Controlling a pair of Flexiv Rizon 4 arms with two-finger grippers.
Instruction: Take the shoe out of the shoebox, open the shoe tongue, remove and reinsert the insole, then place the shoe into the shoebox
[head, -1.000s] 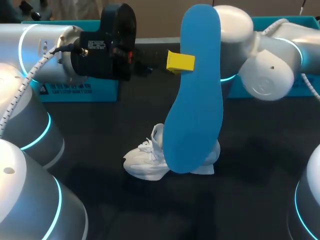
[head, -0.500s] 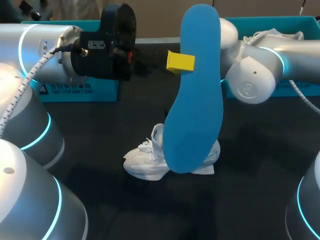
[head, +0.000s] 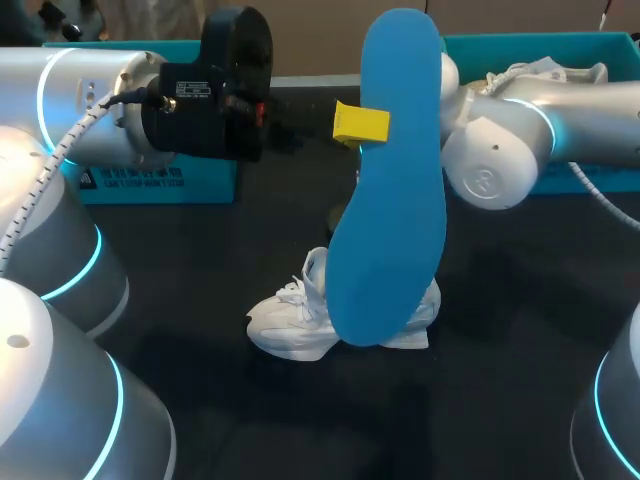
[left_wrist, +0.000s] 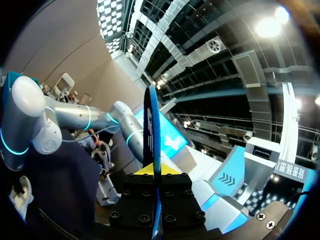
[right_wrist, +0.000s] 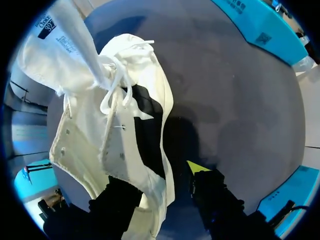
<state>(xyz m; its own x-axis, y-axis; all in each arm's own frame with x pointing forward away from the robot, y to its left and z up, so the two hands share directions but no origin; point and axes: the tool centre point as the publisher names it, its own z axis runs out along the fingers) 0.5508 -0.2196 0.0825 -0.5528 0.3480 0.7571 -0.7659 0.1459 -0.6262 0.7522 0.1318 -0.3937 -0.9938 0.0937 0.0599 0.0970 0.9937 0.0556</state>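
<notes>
Upright well above mid-table, clamped between the fingers of the left gripper from the left: the insole. Under and partly behind its lower end, on the table: the shoe. Behind the insole, in from the right: the right arm. Just over the shoe: the right gripper, one finger against the shoe's side, the other apart beside it. Far right: the shoebox, a second shoe in it. Far left, behind the left arm: another box.
</notes>
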